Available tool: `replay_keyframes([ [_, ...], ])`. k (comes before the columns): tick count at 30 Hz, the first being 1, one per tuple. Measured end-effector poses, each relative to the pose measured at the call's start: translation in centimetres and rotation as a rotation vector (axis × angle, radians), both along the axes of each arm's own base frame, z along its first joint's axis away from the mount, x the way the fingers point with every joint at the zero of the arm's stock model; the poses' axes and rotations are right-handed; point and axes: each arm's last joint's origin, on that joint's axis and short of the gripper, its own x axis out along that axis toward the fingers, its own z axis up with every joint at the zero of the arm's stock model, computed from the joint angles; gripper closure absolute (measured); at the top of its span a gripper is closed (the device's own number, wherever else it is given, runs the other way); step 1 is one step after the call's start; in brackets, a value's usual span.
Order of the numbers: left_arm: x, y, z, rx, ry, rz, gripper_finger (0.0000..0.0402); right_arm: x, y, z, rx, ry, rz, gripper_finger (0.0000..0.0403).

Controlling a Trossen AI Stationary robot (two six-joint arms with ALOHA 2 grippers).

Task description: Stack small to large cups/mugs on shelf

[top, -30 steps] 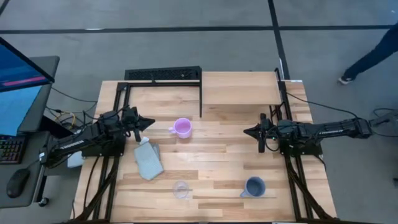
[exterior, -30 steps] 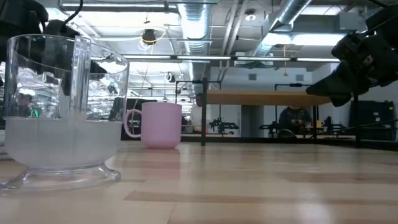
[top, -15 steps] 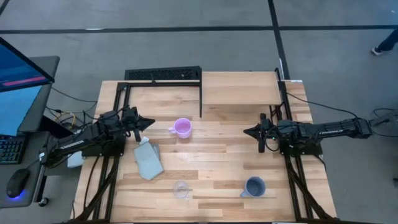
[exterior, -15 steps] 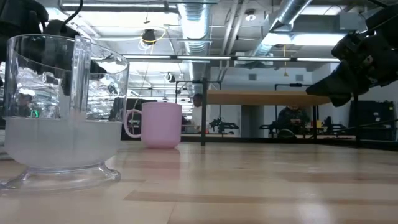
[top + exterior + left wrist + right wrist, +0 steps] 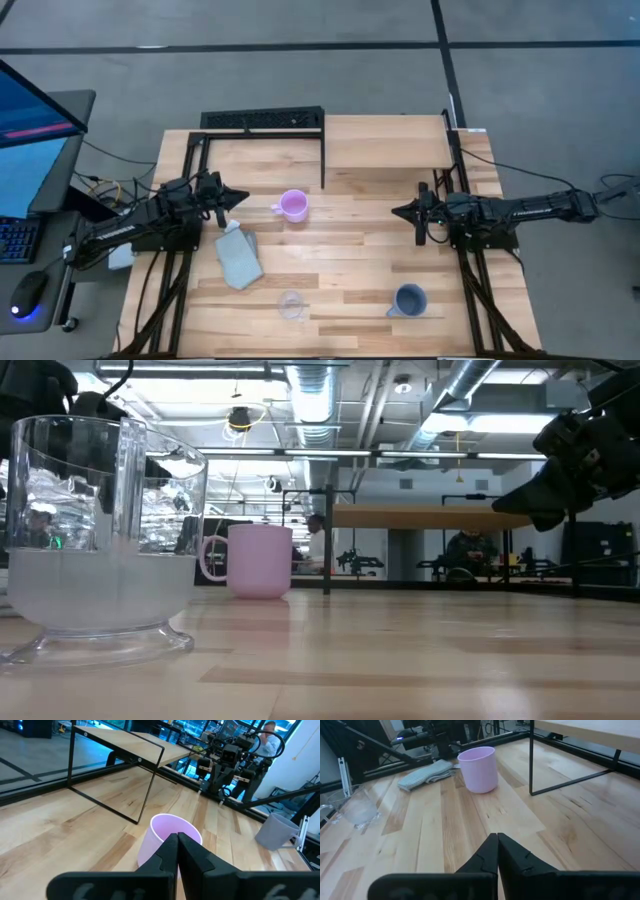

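Observation:
The pink-lilac mug (image 5: 294,205) stands upright on the table's middle, also in the left wrist view (image 5: 167,837) and right wrist view (image 5: 478,769). The clear glass cup (image 5: 291,304) stands near the near edge, large in the low view (image 5: 105,535). The blue-grey mug (image 5: 409,299) stands near the near right. The shelf (image 5: 385,142) stands on thin black legs at the far side. My left gripper (image 5: 243,197) is shut, left of the pink mug. My right gripper (image 5: 396,211) is shut, right of it. Neither touches anything.
A folded grey-blue cloth (image 5: 239,256) lies flat near my left gripper. A black rack (image 5: 262,120) sits at the table's far left edge. Black frame rails run along both table sides. Bare wood lies between the mugs. A person (image 5: 316,540) shows in the room beyond.

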Motion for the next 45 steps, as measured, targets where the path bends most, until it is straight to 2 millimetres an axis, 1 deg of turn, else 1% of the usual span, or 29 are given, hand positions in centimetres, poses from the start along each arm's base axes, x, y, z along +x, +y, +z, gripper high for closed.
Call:
replay_keyframes([
  [18, 0.02, 0.01, 0.09, 0.004, -0.010, 0.001, 0.0401, 0.00, 0.00, 0.00, 0.000, 0.000, 0.000, 0.0375],
  [26, -0.03, 0.16, 0.06, 0.010, -0.006, 0.055, 0.0401, 0.00, 0.00, 0.00, 0.000, 0.000, 0.000, 0.0374],
  [31, -0.03, 0.17, 0.06, -0.037, -0.021, 0.066, 0.0401, 0.00, 0.00, 0.02, 0.000, -0.001, 0.000, 0.0375],
  [35, -0.09, 0.33, 0.01, -0.038, -0.018, 0.123, 0.0401, 0.00, 0.00, 0.01, 0.000, 0.000, 0.000, 0.0374],
  [40, -0.10, 0.36, 0.01, -0.038, -0.017, 0.136, 0.0401, 0.00, 0.00, 0.01, 0.000, 0.000, 0.000, 0.0375],
  [45, -0.20, 0.58, 0.04, 0.092, 0.029, 0.202, 0.0401, 0.00, 0.00, 0.01, 0.000, 0.000, 0.000, 0.0374],
])
